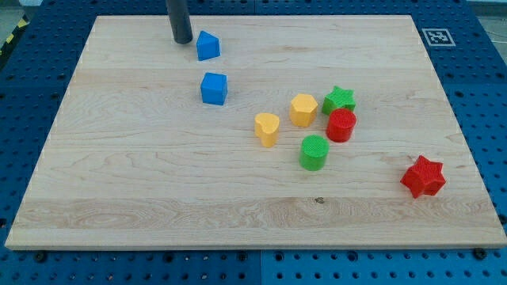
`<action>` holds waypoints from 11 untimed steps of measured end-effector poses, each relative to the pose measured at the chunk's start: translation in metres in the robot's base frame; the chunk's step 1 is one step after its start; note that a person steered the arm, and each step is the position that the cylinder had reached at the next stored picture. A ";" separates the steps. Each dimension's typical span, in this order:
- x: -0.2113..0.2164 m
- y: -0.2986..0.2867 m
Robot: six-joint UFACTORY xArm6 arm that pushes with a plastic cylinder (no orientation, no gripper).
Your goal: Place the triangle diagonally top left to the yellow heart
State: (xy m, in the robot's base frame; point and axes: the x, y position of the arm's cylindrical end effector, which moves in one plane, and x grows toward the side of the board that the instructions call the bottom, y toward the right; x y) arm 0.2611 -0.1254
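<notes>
Tool tip [182, 41] rests on surface [119, 174], just at 9 o'clock of blue triangle [207, 46], nearly touching; bare rod, grasps nothing. Triangle sits far toward 11 o'clock from yellow heart [267, 128], w/ blue cube [214, 88] between. Judged: direction ok, still needs pushing closer.

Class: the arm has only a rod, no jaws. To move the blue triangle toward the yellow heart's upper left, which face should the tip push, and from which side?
Push the blue triangle on its upper-left face, coming from the view's top left. My tip already sits just left of it. The yellow heart lies down and right, so the push runs that way. The blue cube sits close below; steer right of it.
</notes>
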 end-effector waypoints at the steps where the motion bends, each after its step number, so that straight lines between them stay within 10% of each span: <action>1: 0.000 0.017; 7: 0.092 0.054; 11: 0.030 0.046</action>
